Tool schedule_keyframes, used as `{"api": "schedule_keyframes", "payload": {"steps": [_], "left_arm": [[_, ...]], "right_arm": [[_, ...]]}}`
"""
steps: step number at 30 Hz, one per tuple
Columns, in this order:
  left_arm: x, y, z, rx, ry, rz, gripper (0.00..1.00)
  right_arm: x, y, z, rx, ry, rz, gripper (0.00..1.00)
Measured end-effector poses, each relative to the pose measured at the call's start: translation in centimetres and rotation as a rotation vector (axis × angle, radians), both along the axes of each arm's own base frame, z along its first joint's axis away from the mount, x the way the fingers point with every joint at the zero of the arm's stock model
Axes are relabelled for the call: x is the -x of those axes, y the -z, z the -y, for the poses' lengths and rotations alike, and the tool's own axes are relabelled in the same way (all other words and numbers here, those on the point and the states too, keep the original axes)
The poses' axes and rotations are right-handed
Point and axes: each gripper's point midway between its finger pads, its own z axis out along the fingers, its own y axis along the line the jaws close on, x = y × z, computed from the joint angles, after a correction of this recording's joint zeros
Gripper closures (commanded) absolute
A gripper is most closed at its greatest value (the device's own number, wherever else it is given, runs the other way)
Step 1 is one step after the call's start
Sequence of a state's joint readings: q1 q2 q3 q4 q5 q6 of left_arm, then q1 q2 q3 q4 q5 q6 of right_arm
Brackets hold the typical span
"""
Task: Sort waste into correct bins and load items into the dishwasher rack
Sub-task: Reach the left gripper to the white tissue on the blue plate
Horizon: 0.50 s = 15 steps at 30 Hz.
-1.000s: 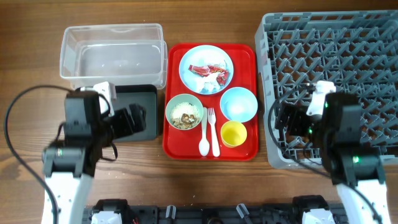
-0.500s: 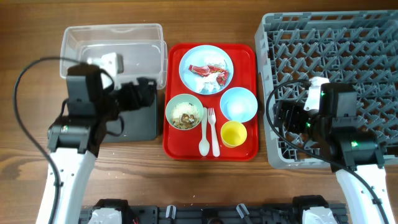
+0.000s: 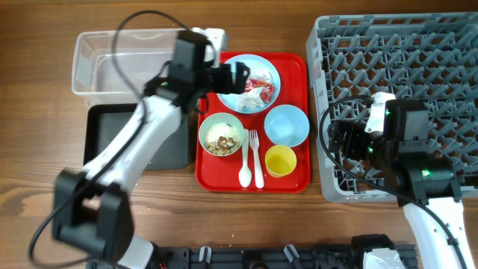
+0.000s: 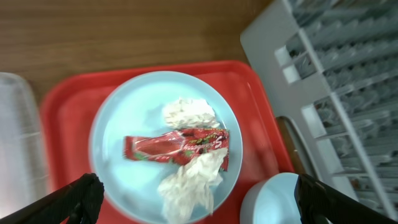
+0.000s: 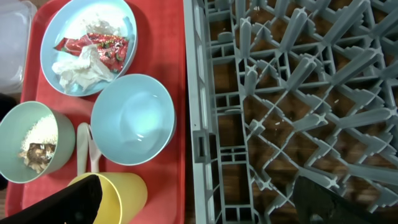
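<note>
From overhead, my left tool hangs over the pale blue plate on the red tray, because the wrapper lies just ahead of it. The clear tub sits close behind. My right tool hovers over the left side of the dishwasher rack.

Through the left wrist, the fingers are spread wide. The wrapper is directly below between them, among white crumpled paper, lined up, I judge, for a pinch.

Through the right wrist, that tool is also wide apart and holds nothing. The pale blue bowl and yellow cup lie just to its left, handy for loading.
</note>
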State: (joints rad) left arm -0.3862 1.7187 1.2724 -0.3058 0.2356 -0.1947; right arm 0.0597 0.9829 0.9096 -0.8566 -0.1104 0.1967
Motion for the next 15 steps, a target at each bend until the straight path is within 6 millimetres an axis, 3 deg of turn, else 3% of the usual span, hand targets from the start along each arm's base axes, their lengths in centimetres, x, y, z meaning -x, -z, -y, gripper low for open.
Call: {"api": "schedule_keyframes", "payload": {"steps": [3, 7, 11, 13, 15], "left_arm": [[-0.2, 2.8, 2.2, -0.021, 0.041, -0.027, 0.18], [0.3, 7.2, 4.7, -0.056, 0.098, -0.073, 0.19], [1.1, 10.8, 5.6, -0.111, 0.110, -0.124, 0.20], [1.4, 12.7, 5.5, -0.149, 0.103, -0.149, 0.31], [1.3, 13.5, 5.2, -0.165, 0.091, -0.158, 0.51]], "right_arm": [[0.0, 0.0, 0.0, 0.000, 0.000, 0.000, 0.00], [0.0, 0.0, 0.0, 0.000, 0.000, 0.001, 0.00], [0.0, 0.0, 0.0, 0.000, 0.000, 0.000, 0.01], [0.0, 0.0, 0.0, 0.000, 0.000, 0.000, 0.00], [0.0, 0.0, 0.0, 0.000, 0.000, 0.000, 0.00]]}}
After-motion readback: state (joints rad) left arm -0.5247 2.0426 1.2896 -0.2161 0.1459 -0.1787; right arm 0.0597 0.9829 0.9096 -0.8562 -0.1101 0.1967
